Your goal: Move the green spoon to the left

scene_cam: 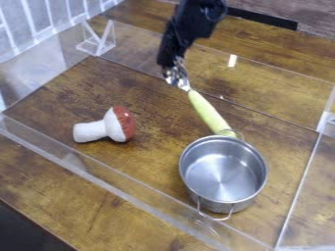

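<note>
The green spoon slants from upper left to lower right, its yellow-green handle ending just above the rim of the steel pot. Its silver bowl end is pinched in my gripper, which is shut on it at the back middle of the wooden table. The spoon looks raised at the gripper end; I cannot tell whether the handle tip still touches the wood. The black arm comes down from the top of the view.
A red-capped white toy mushroom lies on its side at the left. Low clear plastic walls fence in the wooden table. A small clear stand sits at the back left, beside a grey wall covering with white lines.
</note>
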